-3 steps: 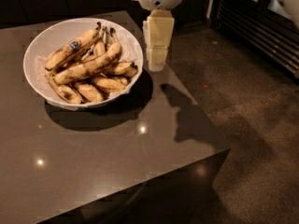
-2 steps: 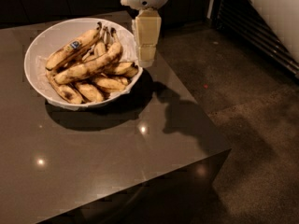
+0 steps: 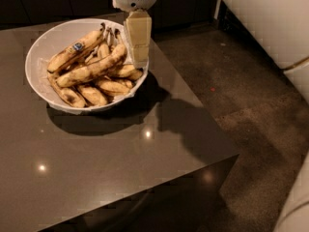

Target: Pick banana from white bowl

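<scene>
Nothing is lifted yet. The bananas (image 3: 91, 70), yellow, brown-speckled and curved, lie heaped in the wide, smooth white bowl (image 3: 41, 50) on the glossy dark worktop (image 3: 96, 168). The cream, blocky claw (image 3: 139, 52) hangs over the bowl's right rim beside the heap. I cannot tell whether it is wide or narrow. Gripping and lifting one banana remain.

Gripper (image 3: 139, 57) at right rim of white bowl (image 3: 36, 57). Left of it: piled bananas (image 3: 91, 70) crowd the bowl. Nearer the camera: bare bench (image 3: 96, 163). Right: open floor (image 3: 241, 86).
</scene>
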Controlling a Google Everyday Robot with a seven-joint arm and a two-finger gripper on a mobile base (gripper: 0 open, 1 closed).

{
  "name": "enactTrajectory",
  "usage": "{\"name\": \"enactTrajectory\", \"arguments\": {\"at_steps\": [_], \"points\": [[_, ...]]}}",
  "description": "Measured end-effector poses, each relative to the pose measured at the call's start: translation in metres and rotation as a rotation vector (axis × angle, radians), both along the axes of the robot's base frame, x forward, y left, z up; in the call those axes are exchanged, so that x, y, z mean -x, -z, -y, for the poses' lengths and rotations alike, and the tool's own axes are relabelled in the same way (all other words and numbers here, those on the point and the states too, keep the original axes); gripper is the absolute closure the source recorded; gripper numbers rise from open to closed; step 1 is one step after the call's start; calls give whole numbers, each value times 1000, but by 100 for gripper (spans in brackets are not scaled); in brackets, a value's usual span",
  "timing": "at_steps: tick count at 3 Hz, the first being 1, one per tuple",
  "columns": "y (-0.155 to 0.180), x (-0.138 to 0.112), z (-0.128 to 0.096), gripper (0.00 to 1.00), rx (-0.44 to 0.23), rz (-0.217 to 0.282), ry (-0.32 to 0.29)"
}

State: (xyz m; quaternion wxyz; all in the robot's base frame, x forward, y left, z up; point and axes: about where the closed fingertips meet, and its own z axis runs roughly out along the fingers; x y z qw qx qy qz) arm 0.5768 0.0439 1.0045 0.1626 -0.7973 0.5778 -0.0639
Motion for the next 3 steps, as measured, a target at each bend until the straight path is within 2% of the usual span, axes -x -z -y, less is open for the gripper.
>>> {"name": "enactTrajectory", "arguments": {"at_steps": [1, 2, 3], "points": [[8, -4, -11, 19, 39, 2, -20], [22, -5, -20, 26, 110, 8, -48], [34, -3, -31, 33, 207, 38, -81]]}}
